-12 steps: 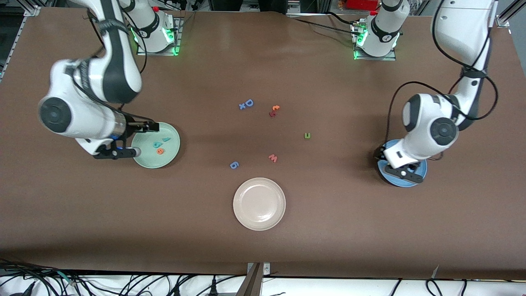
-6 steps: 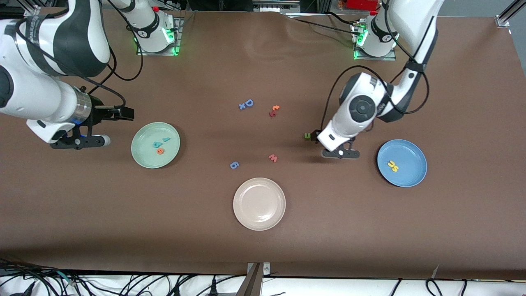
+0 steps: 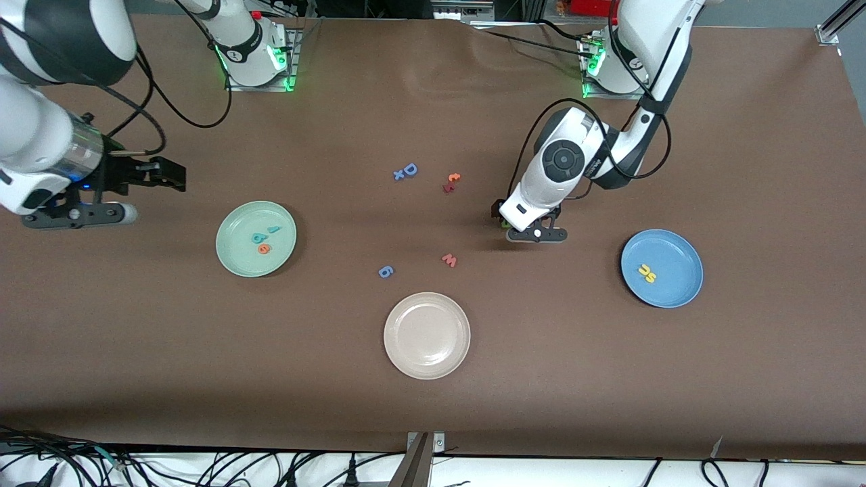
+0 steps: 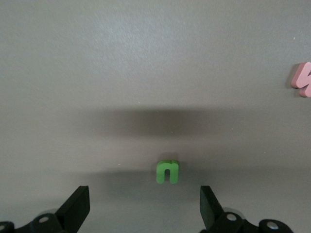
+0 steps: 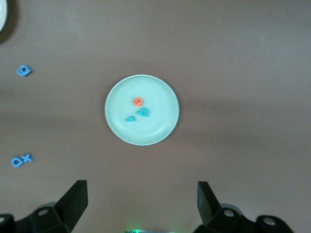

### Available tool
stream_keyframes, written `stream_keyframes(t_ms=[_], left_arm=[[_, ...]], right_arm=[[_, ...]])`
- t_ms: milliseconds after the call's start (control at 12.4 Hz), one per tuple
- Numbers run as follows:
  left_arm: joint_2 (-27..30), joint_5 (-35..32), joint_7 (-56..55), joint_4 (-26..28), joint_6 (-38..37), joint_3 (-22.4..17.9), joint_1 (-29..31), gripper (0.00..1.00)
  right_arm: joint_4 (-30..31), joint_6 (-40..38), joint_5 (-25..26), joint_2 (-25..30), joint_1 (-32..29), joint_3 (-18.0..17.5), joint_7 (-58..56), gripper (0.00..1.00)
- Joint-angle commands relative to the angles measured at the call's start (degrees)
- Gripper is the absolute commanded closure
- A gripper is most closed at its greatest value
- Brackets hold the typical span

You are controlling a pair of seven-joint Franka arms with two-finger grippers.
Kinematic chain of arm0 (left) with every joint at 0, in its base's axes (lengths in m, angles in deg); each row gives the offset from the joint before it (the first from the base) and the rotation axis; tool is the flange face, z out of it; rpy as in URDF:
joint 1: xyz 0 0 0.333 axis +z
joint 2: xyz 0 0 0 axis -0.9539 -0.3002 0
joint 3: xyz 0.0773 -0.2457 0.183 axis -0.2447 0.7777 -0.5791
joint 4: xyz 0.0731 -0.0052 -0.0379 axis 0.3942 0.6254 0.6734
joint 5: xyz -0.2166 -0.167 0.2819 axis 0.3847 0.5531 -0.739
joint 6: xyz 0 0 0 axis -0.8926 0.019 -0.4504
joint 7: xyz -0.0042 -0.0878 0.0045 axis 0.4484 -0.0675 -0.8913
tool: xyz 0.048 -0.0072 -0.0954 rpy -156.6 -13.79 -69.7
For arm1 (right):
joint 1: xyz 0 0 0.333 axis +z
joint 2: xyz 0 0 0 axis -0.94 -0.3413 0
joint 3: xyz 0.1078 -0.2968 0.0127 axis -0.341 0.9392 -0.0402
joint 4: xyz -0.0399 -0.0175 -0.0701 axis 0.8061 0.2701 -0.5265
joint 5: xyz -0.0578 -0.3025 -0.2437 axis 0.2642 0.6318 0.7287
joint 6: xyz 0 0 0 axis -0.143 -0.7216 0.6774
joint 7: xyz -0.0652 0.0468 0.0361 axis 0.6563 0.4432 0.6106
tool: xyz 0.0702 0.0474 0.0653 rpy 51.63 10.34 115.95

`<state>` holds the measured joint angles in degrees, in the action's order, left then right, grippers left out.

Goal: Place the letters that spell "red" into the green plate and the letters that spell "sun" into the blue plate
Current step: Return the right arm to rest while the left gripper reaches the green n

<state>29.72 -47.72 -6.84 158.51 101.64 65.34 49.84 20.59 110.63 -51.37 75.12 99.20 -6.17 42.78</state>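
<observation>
The pale green plate (image 3: pixel 237 256) holds a teal r (image 3: pixel 273 229), a teal d (image 3: pixel 258 237) and an orange e (image 3: pixel 264 249); the right wrist view shows the same plate (image 5: pixel 158 94) from above. On the blue plate (image 3: pixel 678 284) lie a yellow u (image 3: pixel 643 269) and a yellow s (image 3: pixel 651 277). A green n (image 4: pixel 167 172) lies on the table. My left gripper (image 4: pixel 143 190) hangs open low over it, the n just ahead of its fingertips; in the front view this hand (image 3: pixel 502 215) hides the n. My right gripper (image 3: pixel 174 177) is open, off the green plate toward the right arm's end.
A cream plate (image 3: pixel 427 335) stands nearest the front camera. Loose on the table are a pink w (image 3: pixel 450 260), a blue g-like letter (image 3: pixel 385 272), a blue D with a small x (image 3: pixel 406 171), and an orange and a dark red letter (image 3: pixel 451 182).
My left gripper left the blue plate and came down over the green n. My right gripper drew away from the green plate toward its end of the table. Both stayed open.
</observation>
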Motion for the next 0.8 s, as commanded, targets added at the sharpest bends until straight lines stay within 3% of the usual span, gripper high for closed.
stream_keyframes(t_ms=[0,161,321,482,723], left_arm=[[-0.5,-0.7,-1.9,0.3,1.4,-0.3,-0.8,0.03],[-1.8,-0.7,-2.0,0.2,2.0,-0.3,-0.8,0.10],[-3.0,-0.7,-3.8,-0.4,2.8,-0.3,-0.8,0.14],[-3.9,-0.8,-5.1,-1.0,3.8,-0.4,-0.8,0.14],[-5.6,-0.7,-5.9,-1.1,6.8,-0.4,-0.9,0.14]], right_arm=[[7.0,1.8,3.6,6.2,-8.9,-10.6,-0.2,0.00],[14.6,7.3,6.5,11.8,-17.1,-19.5,-0.1,0.00],[21.9,10.9,5.9,17.3,-21.7,-22.1,0.0,0.00],[24.9,12.7,5.7,20.7,-29.2,-28.8,0.0,0.00],[22.1,9.5,3.5,20.6,-30.9,-29.7,-0.2,0.00]])
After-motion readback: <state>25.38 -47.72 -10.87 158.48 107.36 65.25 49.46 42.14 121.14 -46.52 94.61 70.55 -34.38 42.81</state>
